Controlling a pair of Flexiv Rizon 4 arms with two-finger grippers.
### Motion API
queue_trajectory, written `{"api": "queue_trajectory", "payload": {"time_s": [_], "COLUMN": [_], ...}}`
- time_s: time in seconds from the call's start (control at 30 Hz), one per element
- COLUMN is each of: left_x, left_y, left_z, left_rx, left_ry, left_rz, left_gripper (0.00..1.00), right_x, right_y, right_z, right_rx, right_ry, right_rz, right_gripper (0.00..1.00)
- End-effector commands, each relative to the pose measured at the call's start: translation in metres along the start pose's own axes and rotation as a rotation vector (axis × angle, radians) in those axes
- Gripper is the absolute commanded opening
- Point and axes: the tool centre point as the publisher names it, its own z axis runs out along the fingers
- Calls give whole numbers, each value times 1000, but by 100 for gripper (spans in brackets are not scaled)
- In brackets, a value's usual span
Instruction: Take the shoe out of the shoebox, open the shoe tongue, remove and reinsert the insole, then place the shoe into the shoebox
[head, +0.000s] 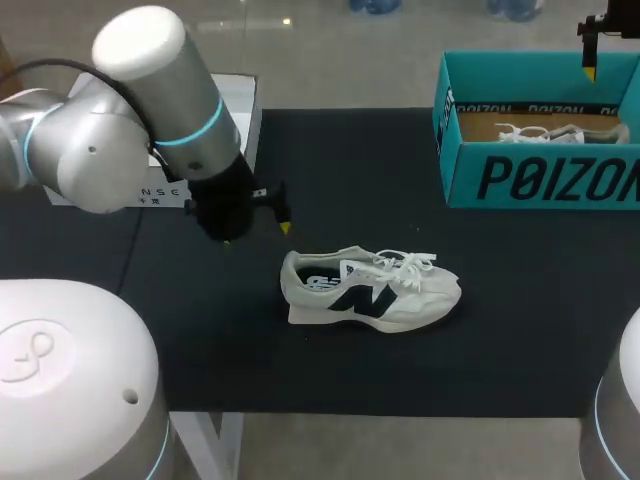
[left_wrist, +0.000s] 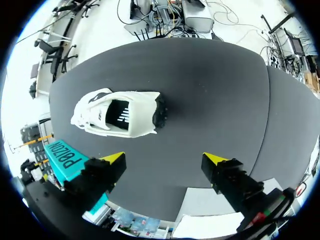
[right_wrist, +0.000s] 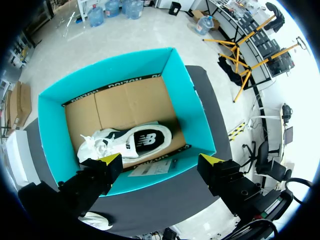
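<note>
The left arm (head: 120, 110) is built of fat, rounded silver-grey links, with a glowing cyan ring (head: 200, 128) at one joint and a thin black cable (head: 55, 63) arching over it. Its last section is black and carries the left pincer (left_wrist: 164, 159): two blocky black fingers (left_wrist: 97, 177) with wedge-shaped bright yellow tips. The right pincer (right_wrist: 160, 161) looks the same. The white domed housing (head: 70, 380) in the head view bears an embossed looped emblem (head: 25, 352) and a small dark hole (head: 130, 397)
</note>
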Motion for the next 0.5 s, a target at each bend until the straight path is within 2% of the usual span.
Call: {"api": "queue_trajectory", "payload": {"time_s": [0.03,0.5], "left_x": [40,40], "left_y": [4,4], "left_z": [-7,-7], "left_rx": [26,26], "left_ry": [-119,-119], "left_rz": [-202,-202], "left_gripper": [100,100], "right_x": [0,0], "right_y": [0,0], "right_z": [0,0], "right_rx": [-1,-1], "right_ry": [0,0], "right_rz": [0,0], "right_gripper": [100,100]}}
